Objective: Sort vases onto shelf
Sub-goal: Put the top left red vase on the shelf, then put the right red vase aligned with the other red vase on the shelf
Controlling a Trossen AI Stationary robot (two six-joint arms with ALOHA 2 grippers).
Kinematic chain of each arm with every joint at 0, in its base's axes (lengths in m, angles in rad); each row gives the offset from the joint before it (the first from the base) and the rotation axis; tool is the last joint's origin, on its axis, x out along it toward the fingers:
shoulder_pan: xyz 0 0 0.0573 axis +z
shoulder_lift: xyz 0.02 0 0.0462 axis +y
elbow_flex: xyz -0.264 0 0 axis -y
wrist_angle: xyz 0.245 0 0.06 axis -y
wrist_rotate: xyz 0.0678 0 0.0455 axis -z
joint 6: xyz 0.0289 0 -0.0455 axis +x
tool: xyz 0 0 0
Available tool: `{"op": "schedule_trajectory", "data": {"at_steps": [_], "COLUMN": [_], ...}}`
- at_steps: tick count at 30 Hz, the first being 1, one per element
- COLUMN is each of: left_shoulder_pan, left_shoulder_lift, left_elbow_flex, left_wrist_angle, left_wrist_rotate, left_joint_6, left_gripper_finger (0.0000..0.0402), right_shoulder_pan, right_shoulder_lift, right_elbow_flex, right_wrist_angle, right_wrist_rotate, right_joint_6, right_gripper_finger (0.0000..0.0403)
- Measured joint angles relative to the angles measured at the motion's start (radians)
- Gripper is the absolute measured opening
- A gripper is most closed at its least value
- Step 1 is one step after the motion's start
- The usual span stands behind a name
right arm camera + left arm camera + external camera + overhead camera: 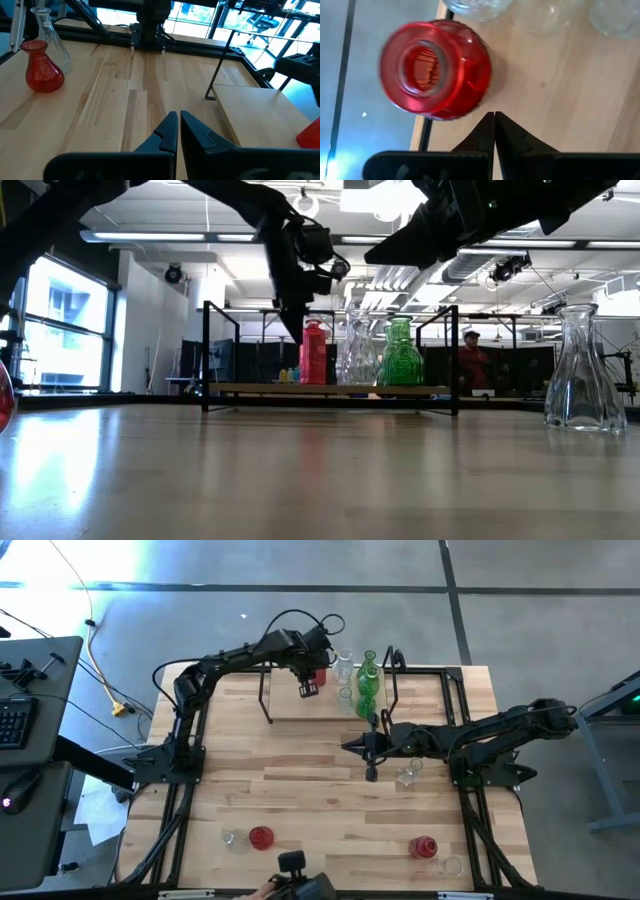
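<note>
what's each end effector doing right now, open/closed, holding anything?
Left end effector: closed, empty, above the shelf beside the red vase.
Right end effector: closed, empty, over the table.

No readable text, labels, brands or numbers in any view; nothing legible on the vases, shelf, arms or room.

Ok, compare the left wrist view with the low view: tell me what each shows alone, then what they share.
Only the left wrist view looks down into the red vase's open mouth, with the left gripper shut and empty beside it. Only the low view shows the green vase on the shelf, a clear vase on the table, and a person in the room behind. Both show the red vase upright on the shelf with clear glass next to it.
</note>
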Motion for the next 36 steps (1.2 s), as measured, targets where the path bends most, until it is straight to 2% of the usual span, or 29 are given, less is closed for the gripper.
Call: {"op": "schedule_trajectory", "data": {"at_steps": [13, 25, 31, 34, 36], "left_shoulder_pan": [0.012, 0.018, 0.004, -0.018, -0.040], "left_shoulder_lift": [0.011, -0.001, -0.110, -0.212, -0.301], "left_elbow_flex": [0.000, 0.000, -0.012, -0.097, -0.202], "left_wrist_angle": [0.077, 0.049, 0.043, 0.112, 0.199], "left_wrist_rotate": [0.003, 0.000, 0.005, 0.044, 0.056], "left_joint_6": [0.003, -0.004, -0.036, -0.063, -0.094], "left_gripper_finger": [0.0000, 0.0000, 0.0000, 0.0000, 0.0000], "right_shoulder_pan": [0.000, 0.000, 0.000, 0.000, 0.000], "right_shoulder_lift": [0.000, 0.000, 0.000, 0.000, 0.000], "right_elbow_flex": [0.000, 0.000, 0.000, 0.000, 0.000], "right_wrist_angle": [-0.003, -0.003, -0.003, -0.004, -0.004], "right_wrist_rotate": [0.000, 0.000, 0.000, 0.000, 0.000], "right_joint_6": [0.000, 0.000, -0.010, -0.015, -0.016], "right_gripper_finger": [0.0002, 0.0002, 0.0002, 0.0002, 0.0002]}}
